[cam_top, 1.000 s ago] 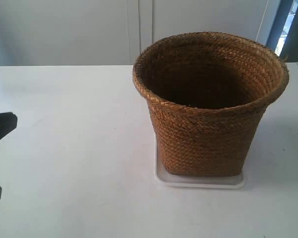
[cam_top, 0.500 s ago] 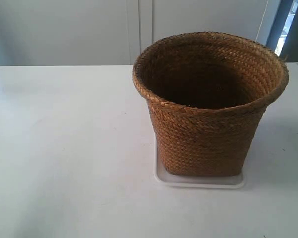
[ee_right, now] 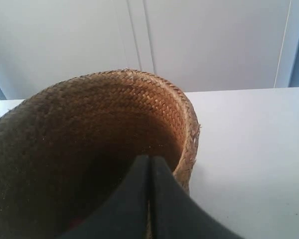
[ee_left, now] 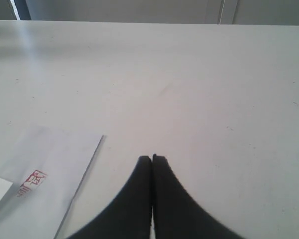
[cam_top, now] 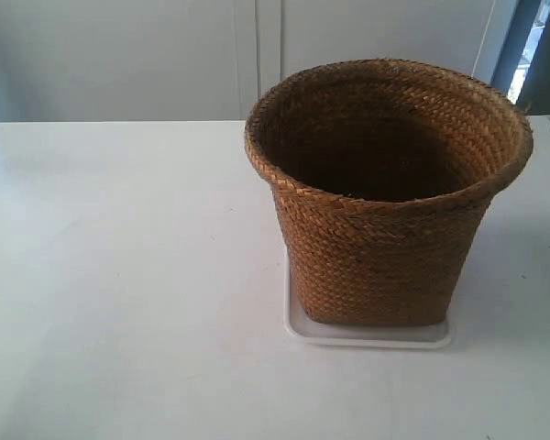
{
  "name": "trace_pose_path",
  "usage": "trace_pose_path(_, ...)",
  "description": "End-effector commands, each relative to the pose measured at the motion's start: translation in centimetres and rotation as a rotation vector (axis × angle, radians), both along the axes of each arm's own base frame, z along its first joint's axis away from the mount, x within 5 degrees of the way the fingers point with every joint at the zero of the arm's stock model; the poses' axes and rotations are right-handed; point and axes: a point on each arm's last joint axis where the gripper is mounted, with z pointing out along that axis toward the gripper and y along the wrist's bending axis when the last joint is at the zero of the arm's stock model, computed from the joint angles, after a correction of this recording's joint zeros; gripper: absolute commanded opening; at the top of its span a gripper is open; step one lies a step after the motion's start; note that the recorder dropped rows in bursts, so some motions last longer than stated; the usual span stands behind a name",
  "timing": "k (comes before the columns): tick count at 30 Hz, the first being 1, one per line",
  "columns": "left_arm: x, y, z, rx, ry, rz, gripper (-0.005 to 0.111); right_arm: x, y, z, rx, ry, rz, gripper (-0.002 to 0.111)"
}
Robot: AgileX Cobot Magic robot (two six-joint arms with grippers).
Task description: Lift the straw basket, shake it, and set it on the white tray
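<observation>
The straw basket [cam_top: 385, 247] stands upright on the white tray [cam_top: 367, 335], right of centre on the white table; only the tray's front rim shows under it. Only a dark bit of the right gripper shows in the exterior view, at its right edge. In the right wrist view my right gripper [ee_right: 150, 157] is shut and holds nothing. Its tips hover just outside and above the basket's near rim [ee_right: 189, 149], lined up over the dark inside. My left gripper [ee_left: 152, 158] is shut and empty over bare table, with no basket in its view.
A white sheet of paper [ee_left: 45, 174] with a red stamp lies on the table [cam_top: 119, 275] beside the left gripper. A pale wall runs behind the table's far edge.
The dark gripper part that showed at the exterior view's left edge one second ago has gone out of view. Basket and tray have not moved.
</observation>
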Motion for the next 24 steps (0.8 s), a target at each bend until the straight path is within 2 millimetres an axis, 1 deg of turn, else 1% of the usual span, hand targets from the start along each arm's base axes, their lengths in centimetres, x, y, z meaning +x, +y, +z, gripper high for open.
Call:
trace_pose_path(1, -0.9, 0.0, -0.7, -0.01, 0.051, 0.012, 0.0, -0.1, 0.0, -0.2, 0.001, -0.002, -0.002, 0.0)
trace_pose_path(7, -1.9, 0.0, -1.4, -0.014, 0.11, 0.022, 0.0, -0.1, 0.0, -0.2, 0.001, -0.002, -0.002, 0.0)
trace_pose_path(12, -2.4, 0.0, -1.6, -0.006, 0.11, 0.011, 0.0, -0.1, 0.0, -0.2, 0.001, -0.002, -0.002, 0.0)
trace_pose_path(16, -2.6, -0.3, -1.4, 0.004, 0.07, -0.039, 0.0, -0.1, 0.0, -0.2, 0.001, -0.002, -0.002, 0.0)
trace_pose_path(24, -2.6, -0.3, -1.4, 0.01, 0.072, -0.042, 0.0, 0.0, 0.0, -0.1, 0.001, -0.004, -0.002, 0.0)
